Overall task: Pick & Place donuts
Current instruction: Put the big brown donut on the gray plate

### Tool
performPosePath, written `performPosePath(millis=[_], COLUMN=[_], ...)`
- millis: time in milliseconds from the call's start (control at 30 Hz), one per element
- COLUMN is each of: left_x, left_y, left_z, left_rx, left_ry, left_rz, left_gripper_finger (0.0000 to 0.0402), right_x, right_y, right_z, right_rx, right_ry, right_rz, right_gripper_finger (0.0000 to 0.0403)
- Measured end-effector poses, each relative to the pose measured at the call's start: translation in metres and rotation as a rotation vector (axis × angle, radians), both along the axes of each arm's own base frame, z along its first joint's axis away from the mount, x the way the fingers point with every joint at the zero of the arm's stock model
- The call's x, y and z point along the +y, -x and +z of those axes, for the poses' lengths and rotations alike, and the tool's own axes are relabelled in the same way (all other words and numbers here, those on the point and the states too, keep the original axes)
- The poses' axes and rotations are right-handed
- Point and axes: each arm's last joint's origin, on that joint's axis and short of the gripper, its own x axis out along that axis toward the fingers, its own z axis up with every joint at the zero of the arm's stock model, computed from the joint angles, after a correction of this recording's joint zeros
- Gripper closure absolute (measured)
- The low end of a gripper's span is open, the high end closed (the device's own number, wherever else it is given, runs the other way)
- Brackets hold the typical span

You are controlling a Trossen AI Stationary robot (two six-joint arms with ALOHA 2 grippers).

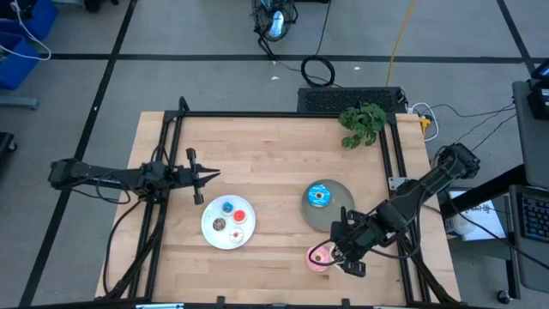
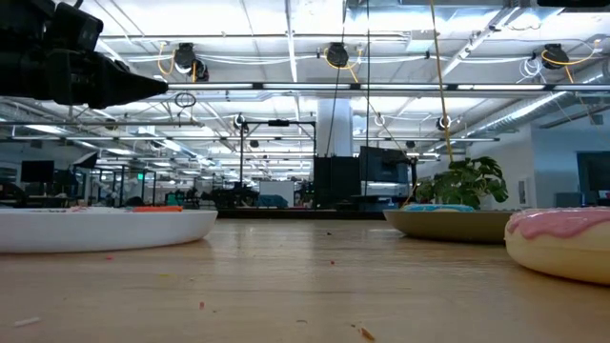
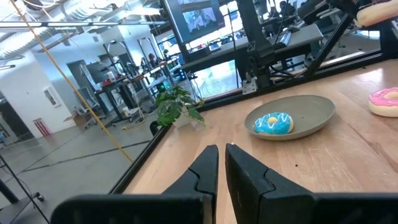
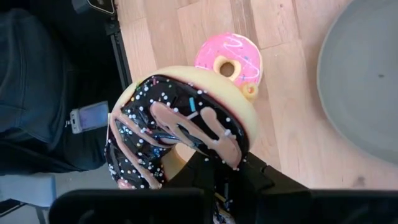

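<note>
In the right wrist view my right gripper (image 4: pixel 221 173) is shut on the dark brown sprinkled donut (image 4: pixel 180 127), held above the near right part of the table (image 1: pixel 283 146). The pink donut (image 4: pixel 229 58) lies flat on the wood just beyond it. The blue donut (image 1: pixel 319 196) rests on the grey plate (image 1: pixel 336 216). Several tiny donuts (image 1: pixel 230 215) lie on the white plate (image 1: pixel 213 232). My left gripper (image 1: pixel 202 177) is shut and hangs over the table's left side, touching nothing. My right gripper pinches the dark brown donut between its two fingers (image 4: pixel 202 167) at the part of the ring nearest the wrist (image 4: pixel 214 155). The donut is lifted clear of the table and stands tilted, its iced face turned toward the camera. The fingers hide the exact place of contact.
A small green plant (image 1: pixel 362 120) stands at the far right corner. Black frame rails (image 1: pixel 171 129) run along the table's left, far and right edges. Bare wood lies between the two plates and across the table's far half. In the low view the pink donut (image 2: pixel 562 243) sits close by.
</note>
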Motion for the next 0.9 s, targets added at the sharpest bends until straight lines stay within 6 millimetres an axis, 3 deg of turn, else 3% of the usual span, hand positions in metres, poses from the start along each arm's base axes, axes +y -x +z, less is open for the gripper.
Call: performPosePath(millis=[200, 333, 567, 733, 900], left_x=[0.0, 0.0, 0.0, 0.0, 0.0], left_y=[0.0, 0.0, 0.0, 0.0, 0.0], left_z=[0.0, 0.0, 0.0, 0.0, -0.001], left_rx=[0.0, 0.0, -0.001, 0.004, 0.009], left_ry=[0.0, 0.0, -0.002, -0.005, -0.009], left_rz=[0.0, 0.0, 0.0, 0.0, 0.0], left_gripper_finger=[0.0364, 0.0364, 0.0364, 0.0364, 0.0364], right_x=[-0.001, -0.014, -0.065, -0.106, -0.135], right_y=[0.0, -0.005, -0.015, -0.014, -0.005], right_z=[0.0, -0.002, -0.009, -0.04, -0.065], right_rx=[0.008, 0.021, 0.093, 0.23, 0.227], right_ry=[0.007, 0.049, 0.234, 0.292, 0.28], right_rz=[0.0, 0.022, 0.009, -0.037, -0.06], right_gripper_finger=[0.0387, 0.0387, 0.0387, 0.0387, 0.0387])
